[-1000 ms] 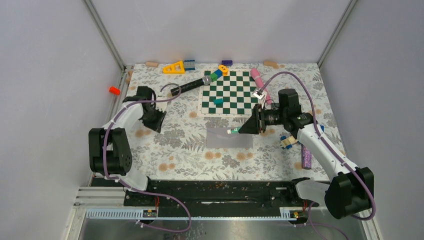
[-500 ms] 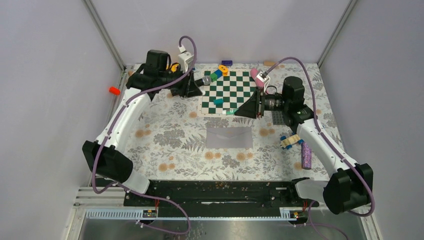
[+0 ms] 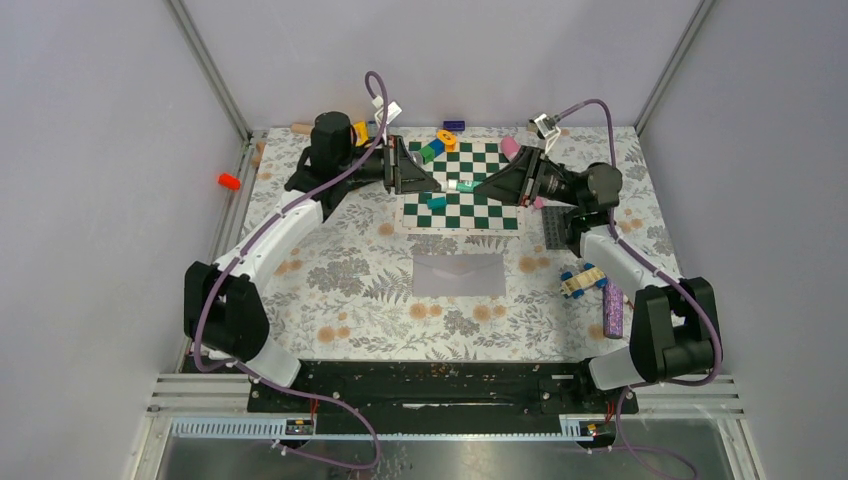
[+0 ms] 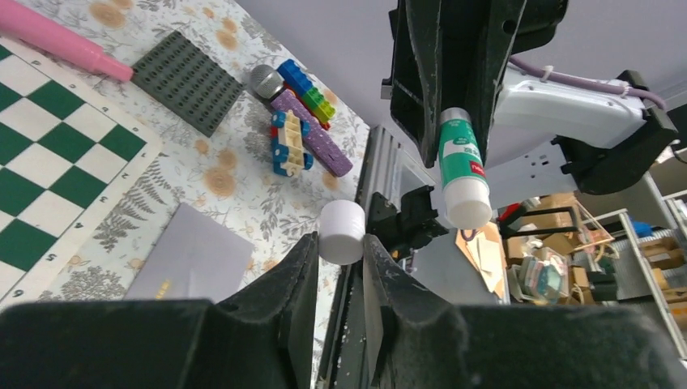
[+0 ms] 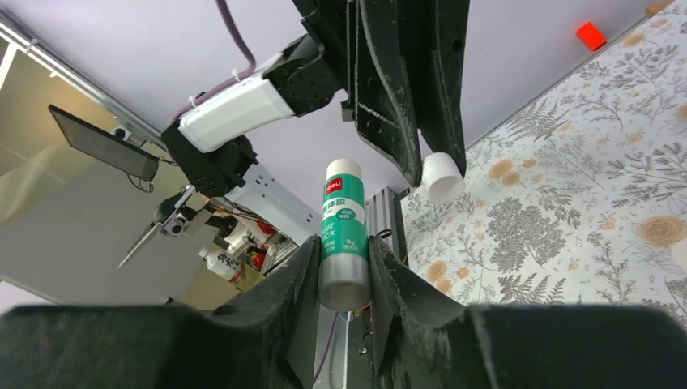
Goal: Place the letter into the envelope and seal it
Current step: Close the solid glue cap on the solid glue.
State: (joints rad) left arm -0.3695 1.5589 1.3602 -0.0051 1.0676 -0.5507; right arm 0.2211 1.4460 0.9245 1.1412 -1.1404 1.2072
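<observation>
The light grey envelope (image 3: 459,274) lies flat on the floral mat with its triangular flap outlined; it also shows in the left wrist view (image 4: 190,259). No separate letter is in view. My right gripper (image 3: 484,187) (image 5: 343,243) is shut on a green glue stick (image 5: 342,219) (image 4: 462,166), held in the air above the chessboard. My left gripper (image 3: 430,185) (image 4: 340,241) faces it and is shut on the stick's white cap (image 4: 341,230) (image 5: 443,176). The cap is off the stick, a short gap away from its white tip.
The green chessboard (image 3: 480,212) lies behind the envelope with small blocks (image 3: 437,202) on it. A dark grey studded plate (image 3: 557,225), a toy car (image 3: 583,281) and a purple bar (image 3: 612,312) lie to the right. A pink pen (image 3: 510,148) lies at the back.
My left arm swung from the left side to the back and then in over the chessboard. My right gripper carried the glue stick up from the envelope. The cap now sits in my left gripper.
</observation>
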